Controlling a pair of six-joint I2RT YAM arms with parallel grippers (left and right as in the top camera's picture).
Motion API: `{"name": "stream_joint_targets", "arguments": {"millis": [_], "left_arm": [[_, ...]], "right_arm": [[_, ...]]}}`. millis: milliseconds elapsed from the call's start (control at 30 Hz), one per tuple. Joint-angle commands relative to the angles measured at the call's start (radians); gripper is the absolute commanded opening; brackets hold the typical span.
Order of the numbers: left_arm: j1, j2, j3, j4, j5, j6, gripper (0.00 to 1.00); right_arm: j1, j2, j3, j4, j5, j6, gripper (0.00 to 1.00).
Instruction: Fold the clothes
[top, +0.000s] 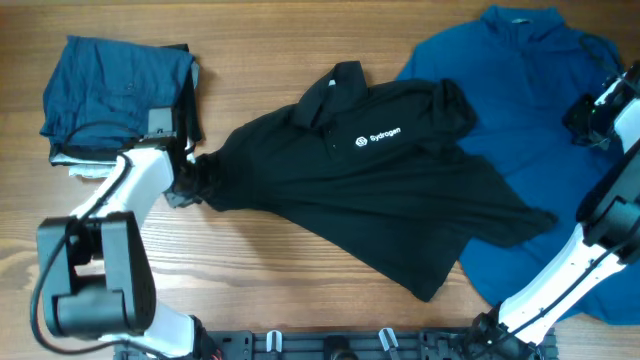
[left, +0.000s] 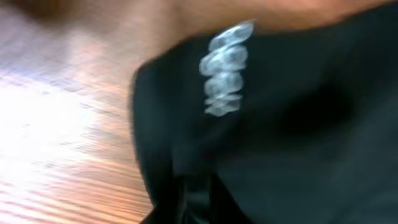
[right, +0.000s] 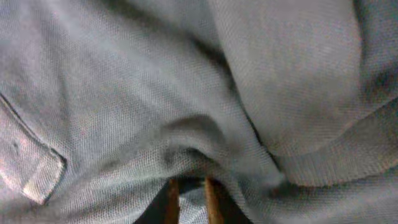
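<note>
Two garments lie open on the table (top: 300, 40). The black shirt (top: 370, 190) sprawls slantwise across the middle, collar up and white logo (top: 377, 138) showing. One hem corner lies over the blue shirt (top: 540, 90), which is spread out past it on the right arm's side. A folded stack (top: 115, 90) sits just off the black shirt's opposite end, beyond the sleeve. The left gripper (top: 188, 172) is at that sleeve, where the cloth gathers to a bunched point, but I cannot tell whether its jaws are clamped on it or only nosing it. The right gripper (top: 590, 118) rests on the blue shirt, well apart from the black one, and I cannot tell its hold either. The trouble I'd expect is a weak pinch at the sleeve, leaving it crumpled rather than flat. A hard pull could also drag the whole black shirt, and its overlapping corner would tug the blue one askew. The stack is near enough to that sleeve to get knocked. Only the overhead view shows the overlap and the stack. The right wrist view alone shows two fingertips (right: 171, 200) standing close together, sunk in wrinkled blue weave beside a stitched flap (right: 37, 168). The left wrist view, badly smeared, adds a blurred white mark (left: 225, 68) on black cloth over bare wood.
</note>
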Motion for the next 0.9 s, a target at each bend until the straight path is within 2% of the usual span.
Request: {"name": "stream_joint_targets", "arguments": {"millis": [0, 67, 133, 233, 333, 433, 600, 867], "left_arm": [[-0.101, -0.14, 0.135, 0.021, 0.07, 0.013, 0.2], [-0.159, -0.177, 0.186, 0.037, 0.071, 0.063, 0.29], [-0.219, -0.194, 0.219, 0.058, 0.071, 0.108, 0.28], [-0.276, -0.177, 0.219, 0.1, 0.07, 0.131, 0.14], [-0.309, -0.121, 0.219, 0.144, 0.08, 0.166, 0.05], [-0.338, -0.034, 0.219, 0.24, 0.142, 0.224, 0.04], [-0.372, 0.111, 0.22, 0.386, 0.15, 0.294, 0.04], [-0.375, 0.211, 0.221, 0.406, 0.157, 0.377, 0.04]], "right_arm": [[-0.012, 0.016, 0.186, -0.176, 0.028, -0.011, 0.23], [0.001, -0.003, 0.285, -0.316, 0.027, -0.011, 0.27], [0.016, -0.027, 0.349, -0.435, -0.007, -0.01, 0.32], [0.033, -0.061, 0.356, -0.546, -0.11, -0.009, 0.35], [0.054, -0.062, 0.348, -0.643, -0.235, 0.017, 0.35], [0.09, -0.062, 0.317, -0.671, -0.237, 0.047, 0.34], [0.185, -0.062, 0.268, -0.683, -0.219, 0.039, 0.34], [0.295, -0.062, 0.246, -0.679, -0.16, 0.042, 0.35]]}}
